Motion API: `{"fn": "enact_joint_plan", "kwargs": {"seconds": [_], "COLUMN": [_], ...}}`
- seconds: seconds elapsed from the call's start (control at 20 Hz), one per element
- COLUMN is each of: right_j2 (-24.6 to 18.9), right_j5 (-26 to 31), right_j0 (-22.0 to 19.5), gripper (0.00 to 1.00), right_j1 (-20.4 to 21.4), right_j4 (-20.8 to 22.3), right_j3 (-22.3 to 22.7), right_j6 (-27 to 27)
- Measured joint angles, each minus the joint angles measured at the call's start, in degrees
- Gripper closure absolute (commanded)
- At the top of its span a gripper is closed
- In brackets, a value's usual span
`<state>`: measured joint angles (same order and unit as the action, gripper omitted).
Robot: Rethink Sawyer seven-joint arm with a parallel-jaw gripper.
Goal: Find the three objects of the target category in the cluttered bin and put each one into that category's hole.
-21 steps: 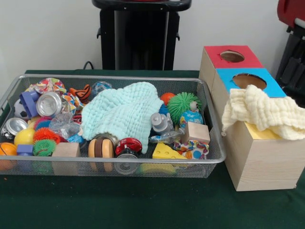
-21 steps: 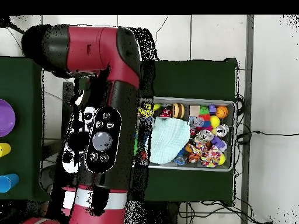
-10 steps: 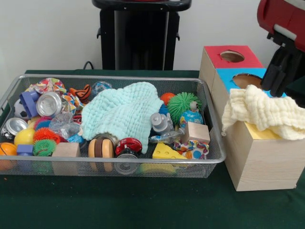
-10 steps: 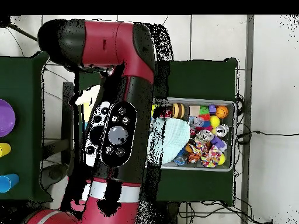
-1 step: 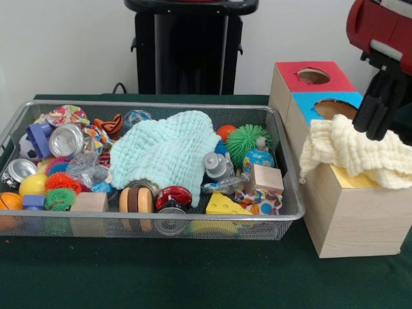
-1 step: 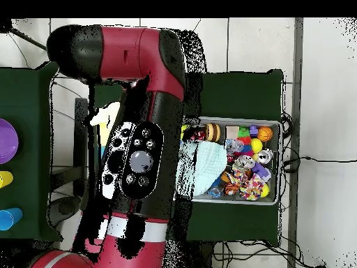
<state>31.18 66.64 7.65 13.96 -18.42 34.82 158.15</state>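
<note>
Gripper (image 5: pixel 375 116) over the cream cloth (image 5: pixel 360 151), whether parted I cannot tell; no readable writing.

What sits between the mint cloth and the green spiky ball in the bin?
Front view: an orange ball peeks out between the mint cloth and the green spiky ball.

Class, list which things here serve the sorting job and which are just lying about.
Job: gripper, wire bin, wooden hole box, cream cloth draped on it, mint cloth.
Lying about: purple dish, yellow cup, blue cup, at overhead view's left edge.
</note>
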Motion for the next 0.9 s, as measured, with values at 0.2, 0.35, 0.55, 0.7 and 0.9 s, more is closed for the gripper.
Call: {"fn": "enact_joint_plan", "kwargs": {"seconds": [0.2,0.35,0.55,0.7,0.9], "right_j2": [-0.1,-0.2,-0.4,-0.5,-0.5], "right_j5": [-0.4,-0.7,-2.4,-4.0,-6.2], "right_j0": [0.0,0.1,0.4,0.9,1.8], "gripper": [1.0,1.0,1.0,1.0,1.0], "right_j1": [-0.3,-0.3,-0.3,-0.3,-0.5], "right_j4": [0.2,0.3,0.4,0.5,0.6], "right_j3": [0.2,0.5,1.9,3.1,4.6], "right_j6": [0.0,0.0,0.0,0.0,0.0]}}
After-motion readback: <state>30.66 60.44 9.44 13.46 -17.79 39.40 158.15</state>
